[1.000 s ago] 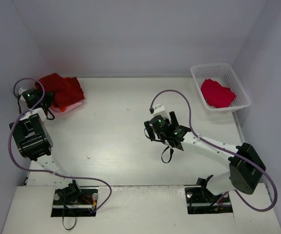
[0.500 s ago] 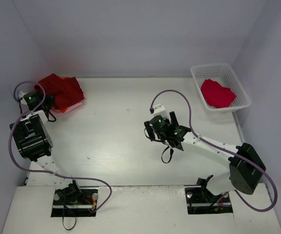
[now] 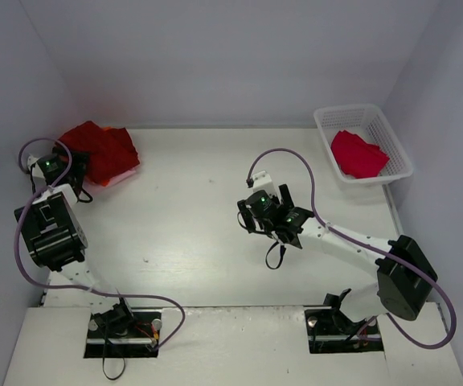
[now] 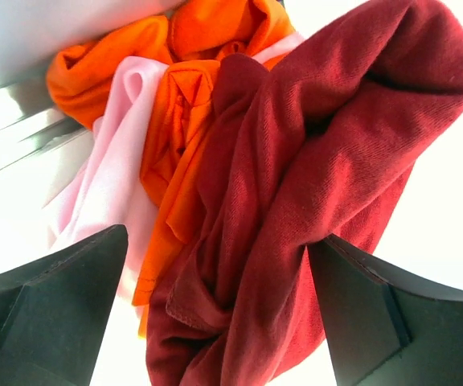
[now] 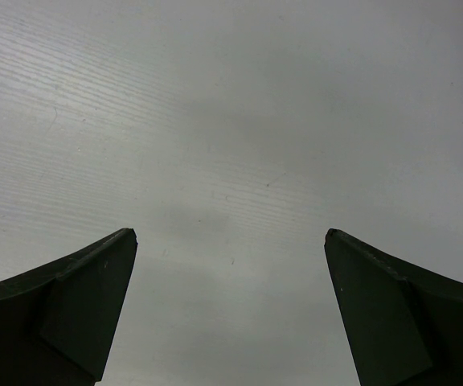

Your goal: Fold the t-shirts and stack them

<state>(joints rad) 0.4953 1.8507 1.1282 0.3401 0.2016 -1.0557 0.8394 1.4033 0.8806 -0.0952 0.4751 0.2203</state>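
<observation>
A pile of t-shirts lies at the far left of the table: a large dark red one (image 3: pixel 103 147) on top, with orange (image 4: pixel 191 121) and pale pink (image 4: pixel 111 185) ones beneath it in the left wrist view. My left gripper (image 3: pixel 77 167) stands open at the pile's near-left edge. In its own view the left gripper (image 4: pixel 215 237) has dark red cloth (image 4: pixel 312 161) bunched loosely between its spread fingers. A crimson t-shirt (image 3: pixel 358 154) lies crumpled in the basket. My right gripper (image 3: pixel 289 211) hovers open over the bare table; the right gripper (image 5: pixel 230 233) holds nothing.
A white lattice basket (image 3: pixel 392 137) stands at the far right corner. Grey walls close in the table at the back and on both sides. The left arm's purple cable (image 3: pixel 30 149) loops beside the pile.
My left gripper has gone from nearly shut on the dark red cloth to wide open and has drawn back a little toward the near side. The right arm has not moved.
</observation>
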